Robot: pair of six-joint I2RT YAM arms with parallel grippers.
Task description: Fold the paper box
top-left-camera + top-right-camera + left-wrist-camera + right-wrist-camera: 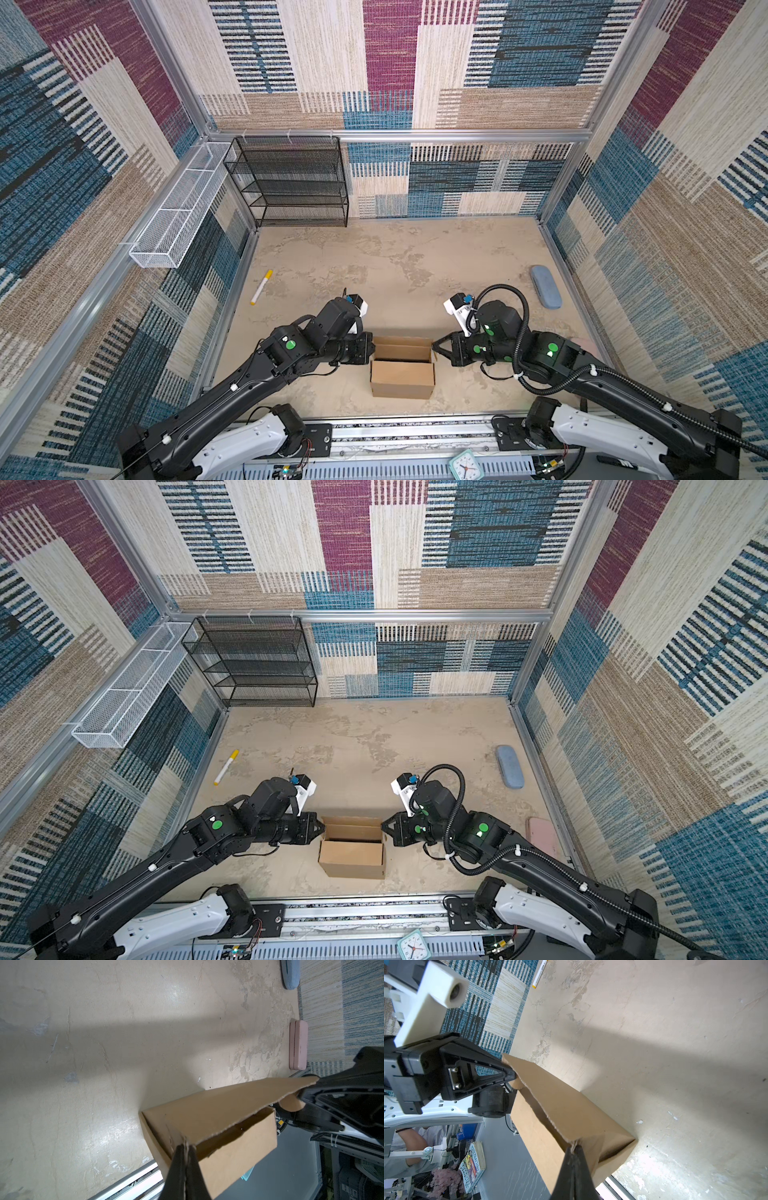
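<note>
The paper box [402, 378] [352, 856] is plain brown cardboard and stands near the table's front edge, open at the top, with its rear flap raised. My left gripper [372, 348] [323, 827] is shut on the left end of that flap. In the left wrist view its tips [186, 1146] pinch the flap's corner on the box [228, 1118]. My right gripper [434, 347] [382, 827] is shut on the flap's right end, and its tips [575, 1146] clamp the torn cardboard edge of the box [560, 1113]. Each wrist view shows the opposite gripper [303, 1093] [513, 1073] at the flap's far corner.
A yellow-capped marker [262, 286] lies at the left. A blue case [545, 286] and a pink case [542, 837] lie along the right wall. A black mesh shelf [291, 183] and a white mesh basket [178, 212] stand at the back left. The metal front rail [407, 428] runs just in front of the box.
</note>
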